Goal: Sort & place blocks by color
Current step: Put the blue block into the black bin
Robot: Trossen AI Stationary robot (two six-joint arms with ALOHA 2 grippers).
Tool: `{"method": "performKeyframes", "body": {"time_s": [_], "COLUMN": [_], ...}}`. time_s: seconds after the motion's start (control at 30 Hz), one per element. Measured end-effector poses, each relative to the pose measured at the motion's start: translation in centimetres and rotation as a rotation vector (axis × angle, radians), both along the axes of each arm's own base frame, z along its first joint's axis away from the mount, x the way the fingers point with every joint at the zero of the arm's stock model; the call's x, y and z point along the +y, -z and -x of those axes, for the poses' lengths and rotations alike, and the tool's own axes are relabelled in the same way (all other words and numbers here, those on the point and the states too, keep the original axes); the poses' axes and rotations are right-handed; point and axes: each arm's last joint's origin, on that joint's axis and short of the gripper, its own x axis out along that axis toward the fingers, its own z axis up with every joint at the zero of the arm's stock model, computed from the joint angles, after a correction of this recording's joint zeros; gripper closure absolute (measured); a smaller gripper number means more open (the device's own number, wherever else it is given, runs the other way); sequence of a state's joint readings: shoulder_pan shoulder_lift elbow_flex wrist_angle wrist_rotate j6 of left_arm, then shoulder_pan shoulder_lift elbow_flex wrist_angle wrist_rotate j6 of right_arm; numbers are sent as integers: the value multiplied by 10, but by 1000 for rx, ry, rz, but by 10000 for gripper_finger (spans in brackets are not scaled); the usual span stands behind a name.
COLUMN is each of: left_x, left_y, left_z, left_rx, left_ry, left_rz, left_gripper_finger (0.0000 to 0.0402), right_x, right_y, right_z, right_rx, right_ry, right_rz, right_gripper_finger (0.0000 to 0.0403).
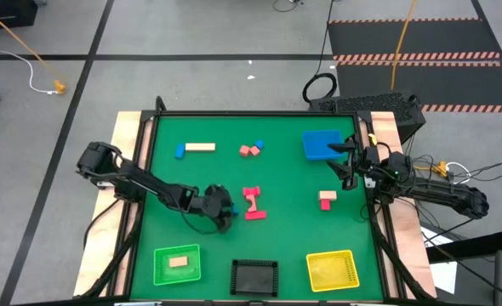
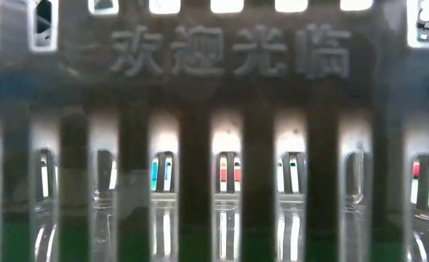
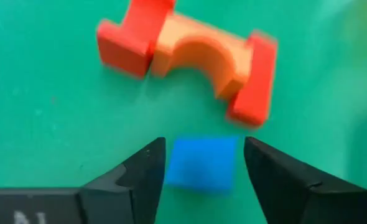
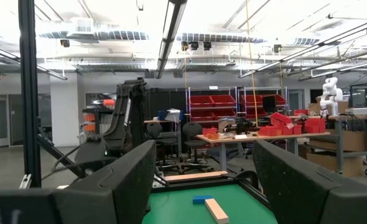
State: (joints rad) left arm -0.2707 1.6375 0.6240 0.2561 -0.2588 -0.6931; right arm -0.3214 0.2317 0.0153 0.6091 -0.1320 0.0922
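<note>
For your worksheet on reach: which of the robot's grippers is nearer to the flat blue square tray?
The right gripper is nearer: it sits at the blue tray's edge. The left gripper is well away, over mid-table by the red blocks.

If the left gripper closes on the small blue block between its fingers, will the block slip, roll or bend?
The blue block looks rigid with flat sides, so it probably will not bend or roll. It sits flat between the open fingers of the left gripper, so a squeeze should hold it, though its smooth faces might slip.

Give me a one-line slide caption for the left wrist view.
Left gripper open around a blue block on the green table, red blocks just beyond.
</note>
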Motion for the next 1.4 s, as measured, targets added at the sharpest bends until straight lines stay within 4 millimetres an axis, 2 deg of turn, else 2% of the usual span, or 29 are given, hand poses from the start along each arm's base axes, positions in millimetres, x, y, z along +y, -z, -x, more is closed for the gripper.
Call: {"method": "performKeyframes", "body": {"time_s": [0.13, 0.3, 0.53, 0.63, 0.73, 1.03, 1.17, 1.4], "left_x": [-1, -3, -7, -9, -8, -25, -29, -32], "left_y": [-13, -15, -15, -16, -17, -9, 4, 28], "left_z": [3, 5, 6, 7, 7, 14, 9, 2], "left_rx": [-37, -57, -65, -100, -123, -17, 4, 18], "left_ry": [-61, -260, -350, -366, -324, 66, 160, 222], "left_rz": [81, 324, 433, 350, 167, -249, -329, -436], "left_gripper_finger": [158, 154, 153, 153, 153, 153, 153, 153], "right_x": [0, 0, 0, 0, 0, 0, 0, 0], "right_y": [0, 1, 1, 1, 1, 1, 1, 1], "right_z": [0, 0, -1, -1, -1, -1, -1, -1], "right_rx": [0, 11, 15, 15, 15, 15, 15, 15], "right_ry": [0, 0, 0, 0, 0, -1, 0, 0], "right_rz": [0, -4, -5, -5, -5, -5, -5, -5], "right_gripper_finger": [145, 145, 145, 145, 145, 145, 145, 145]}}
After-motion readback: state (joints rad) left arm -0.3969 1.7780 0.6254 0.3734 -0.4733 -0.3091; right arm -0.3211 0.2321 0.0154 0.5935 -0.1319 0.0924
